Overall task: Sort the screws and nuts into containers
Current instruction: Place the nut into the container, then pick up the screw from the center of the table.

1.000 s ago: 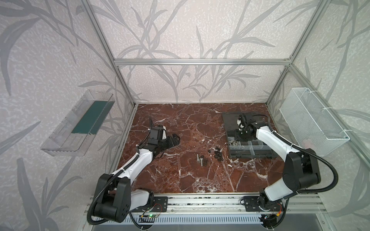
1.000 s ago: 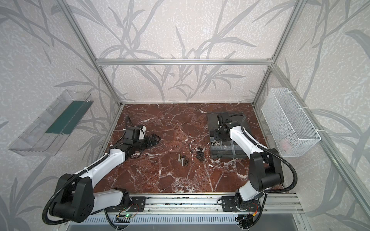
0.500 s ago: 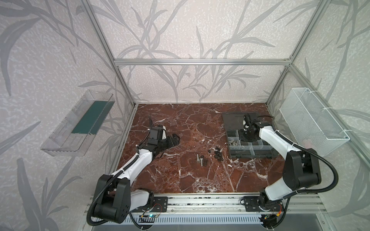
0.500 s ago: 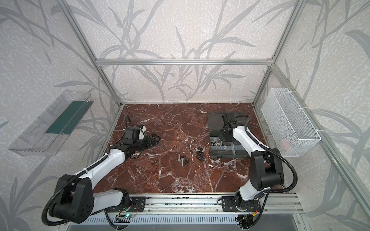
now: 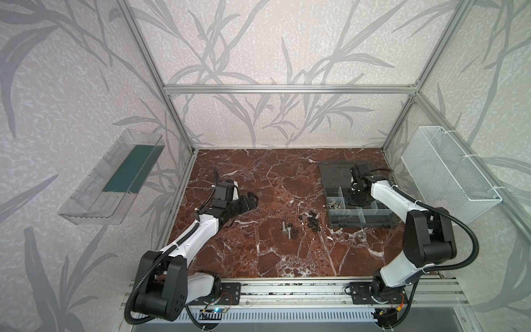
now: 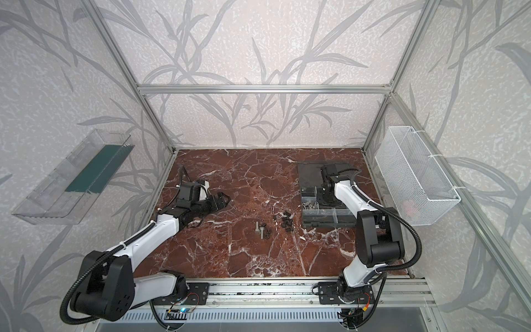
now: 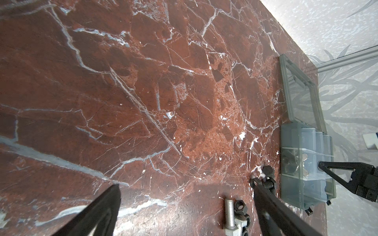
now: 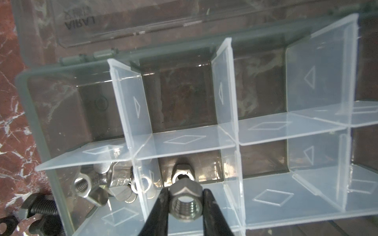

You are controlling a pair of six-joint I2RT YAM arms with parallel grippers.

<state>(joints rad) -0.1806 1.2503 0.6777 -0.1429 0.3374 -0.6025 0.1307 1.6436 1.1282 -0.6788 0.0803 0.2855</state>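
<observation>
Right gripper point(image 8: 185, 193) above the organiser box point(image 8: 30, 106), right wrist view; over the last second this arm has moved a little to the right, from over the box's left-end compartments to those next to them, while the left arm has kept its place; the carry is thus, by judgement, nearly over, with only the release left. The jaws are clamped on a silver nut point(image 8: 185, 206), one finger on each opposite side, its threaded bore facing the camera; the nut is held above a compartment where a second silver nut point(image 8: 182, 173) already lies, next to the one holding wing nuts point(image 8: 98, 183); its height over the dividers cannot be told. Left gripper point(image 7: 184, 183): jaws wide apart, empty, over bare table point(image 7: 143, 92). Not yet sorted: silver screws with black nuts point(image 5: 288, 230), and black screws point(image 5: 311, 222), loose on the table near the box.
</observation>
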